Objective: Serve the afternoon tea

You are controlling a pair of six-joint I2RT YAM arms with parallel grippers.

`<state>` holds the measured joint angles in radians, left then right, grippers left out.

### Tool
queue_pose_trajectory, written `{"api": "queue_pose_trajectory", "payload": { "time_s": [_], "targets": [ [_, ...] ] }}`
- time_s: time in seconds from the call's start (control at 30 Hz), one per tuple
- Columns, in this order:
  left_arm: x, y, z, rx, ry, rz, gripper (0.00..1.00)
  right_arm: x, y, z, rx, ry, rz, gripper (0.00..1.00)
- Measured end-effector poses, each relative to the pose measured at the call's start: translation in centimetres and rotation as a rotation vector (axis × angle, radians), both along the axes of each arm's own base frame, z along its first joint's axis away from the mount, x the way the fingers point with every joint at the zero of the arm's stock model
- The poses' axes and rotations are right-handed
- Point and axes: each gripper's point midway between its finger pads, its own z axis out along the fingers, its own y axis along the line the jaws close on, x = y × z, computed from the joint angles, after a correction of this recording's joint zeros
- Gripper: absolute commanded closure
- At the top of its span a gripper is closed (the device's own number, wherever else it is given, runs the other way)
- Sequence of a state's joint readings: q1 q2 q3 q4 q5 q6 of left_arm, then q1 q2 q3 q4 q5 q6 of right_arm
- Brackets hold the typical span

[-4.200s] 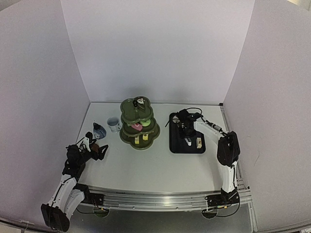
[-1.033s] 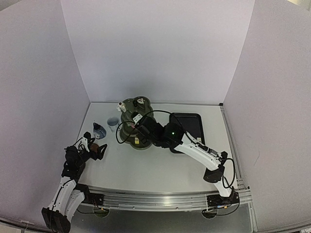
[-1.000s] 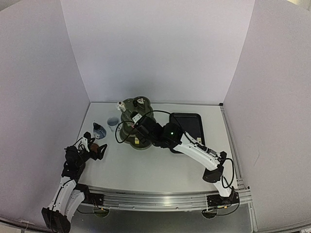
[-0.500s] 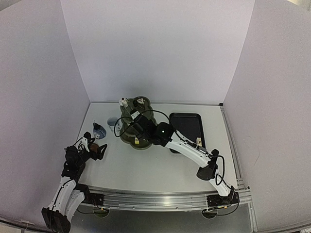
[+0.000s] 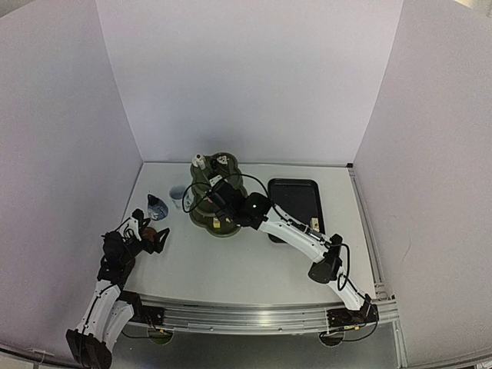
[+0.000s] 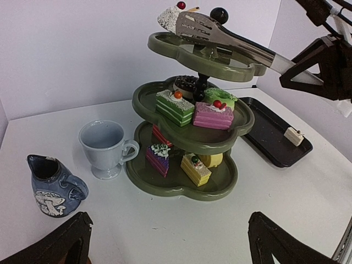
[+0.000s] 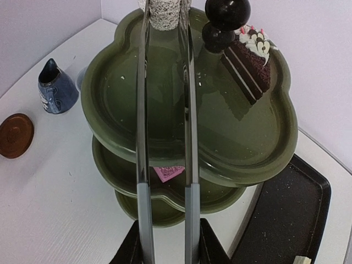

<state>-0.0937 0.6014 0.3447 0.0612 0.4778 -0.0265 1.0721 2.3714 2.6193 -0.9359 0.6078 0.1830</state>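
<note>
Toward the bench's (image 5: 231, 269) far edge, overhead, your right gripper (image 5: 217, 190) hangs at the stand (image 5: 224, 227). Left wrist: your left gripper (image 6: 170, 242) gapes, empty. Right wrist: it clamps tongs (image 7: 142, 110) pinching a cake (image 7: 164, 14) over the top tier (image 7: 247, 143); likely next, lower and release.

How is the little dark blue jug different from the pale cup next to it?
The dark blue jug has a mushroom painted on it; the pale cup is plain. The jug narrows to a pointed spout, while the cup has a wide round mouth and a little foot. The cup stands nearer the green stand than the jug does. Both stand upright on the table, and each has a handle.
</note>
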Motion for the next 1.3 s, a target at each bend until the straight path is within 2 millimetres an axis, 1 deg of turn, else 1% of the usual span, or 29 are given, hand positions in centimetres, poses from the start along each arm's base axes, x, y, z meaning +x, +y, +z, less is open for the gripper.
{"api": "queue_pose_trajectory", "payload": {
  "time_s": [0.1, 0.2, 0.27, 0.37, 0.67, 0.9, 1.1, 1.3],
  "targets": [
    [0.0, 0.0, 0.0, 0.0, 0.0, 0.0, 0.0, -0.1, 0.1, -0.4, 0.0, 0.011, 0.0, 0.92],
    [0.0, 0.0, 0.0, 0.0, -0.001, 0.0, 0.0, -0.1, 0.1, -0.9, -0.006, 0.02, -0.001, 0.85],
    [0.0, 0.0, 0.0, 0.0, 0.0, 0.0, 0.0, -0.1, 0.0, -1.1, -0.007, 0.024, -0.004, 0.77],
    [0.0, 0.0, 0.0, 0.0, -0.001, 0.0, 0.0, -0.1, 0.0, -1.1, -0.003, 0.026, -0.008, 0.71],
    [0.0, 0.0, 0.0, 0.0, -0.001, 0.0, 0.0, 0.0, 0.0, -1.4, 0.005, 0.028, -0.02, 0.65],
    [0.0, 0.0, 0.0, 0.0, -0.001, 0.0, 0.0, -0.1, 0.0, -1.4, 0.012, 0.029, -0.027, 0.63],
    [0.0, 0.0, 0.0, 0.0, -0.001, 0.0, 0.0, -0.3, -0.1, -1.1, 0.015, 0.029, -0.025, 0.61],
    [0.0, 0.0, 0.0, 0.001, -0.001, 0.0, 0.0, -0.9, -0.3, -0.2, 0.021, 0.024, -0.018, 0.61]
  ]
}}
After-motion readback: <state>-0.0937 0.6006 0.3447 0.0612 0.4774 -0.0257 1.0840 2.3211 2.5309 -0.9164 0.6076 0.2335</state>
